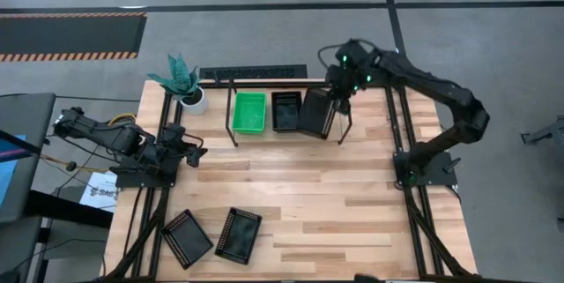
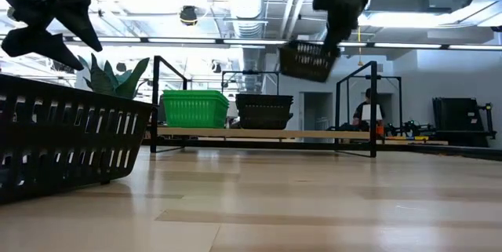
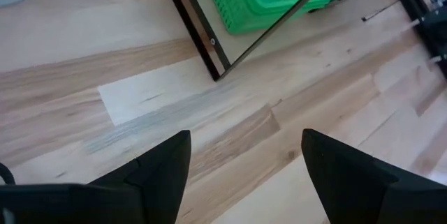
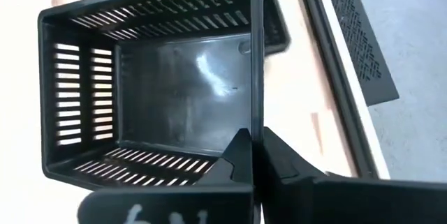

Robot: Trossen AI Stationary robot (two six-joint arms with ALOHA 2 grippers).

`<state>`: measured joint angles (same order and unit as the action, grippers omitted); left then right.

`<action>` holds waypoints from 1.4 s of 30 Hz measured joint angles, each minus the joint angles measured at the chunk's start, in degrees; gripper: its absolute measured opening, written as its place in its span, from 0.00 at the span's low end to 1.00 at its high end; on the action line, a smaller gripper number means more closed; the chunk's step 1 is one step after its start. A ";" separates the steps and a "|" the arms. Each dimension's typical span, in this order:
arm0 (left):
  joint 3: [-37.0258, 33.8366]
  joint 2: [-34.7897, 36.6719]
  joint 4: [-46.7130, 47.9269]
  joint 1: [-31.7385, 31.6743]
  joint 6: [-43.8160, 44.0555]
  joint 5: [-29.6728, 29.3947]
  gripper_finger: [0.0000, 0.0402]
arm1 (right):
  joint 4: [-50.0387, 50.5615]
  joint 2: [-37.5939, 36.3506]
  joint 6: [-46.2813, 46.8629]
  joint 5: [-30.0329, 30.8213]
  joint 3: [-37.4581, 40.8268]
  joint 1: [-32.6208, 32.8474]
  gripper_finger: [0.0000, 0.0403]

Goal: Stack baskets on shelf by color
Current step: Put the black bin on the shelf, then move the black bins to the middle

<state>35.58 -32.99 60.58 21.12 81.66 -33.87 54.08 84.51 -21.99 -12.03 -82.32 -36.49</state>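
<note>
The shelf (image 1: 345, 129) stands along the table's far edge. A green basket (image 1: 248, 111) and a black basket (image 1: 286, 111) sit side by side on its board. My right gripper (image 4: 256, 147) is shut on another black basket (image 1: 317, 112), which hangs in the air (image 2: 307, 60) above the shelf's right part. Two more black baskets (image 1: 187, 239) (image 1: 238, 233) rest on the table at the near left. My left gripper (image 3: 244, 168) waits open over the table's left side, with nothing between its fingers. My right gripper pinches one side wall of the black basket at its rim (image 4: 256, 123). One finger (image 4: 237, 155) is inside the basket and the other (image 4: 281, 160) outside. The fingers slant down from above. The basket hangs tilted below them, clear of the shelf and its open side turned toward the wrist.
A potted plant (image 1: 181, 80) stands at the far left corner beside the shelf. A black strip (image 1: 251, 72) lies behind the shelf. The table's middle and right (image 1: 335, 186) are bare wood. A person (image 2: 367, 115) sits far off in the room.
</note>
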 joint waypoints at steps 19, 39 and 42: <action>0.01 0.00 -0.02 0.00 10.48 -2.66 0.65 | 3.01 18.68 -19.43 0.97 -2.06 -8.72 0.09; -0.01 0.00 0.04 0.02 7.92 0.55 0.65 | 0.89 19.89 -19.57 4.93 -9.37 -5.63 0.37; 0.00 0.00 0.04 0.00 6.57 0.91 0.65 | 2.91 19.13 -14.31 4.94 -13.46 -5.03 0.40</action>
<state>35.58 -33.00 60.61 21.13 88.22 -32.96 57.00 103.63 -36.30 -7.09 -95.79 -41.51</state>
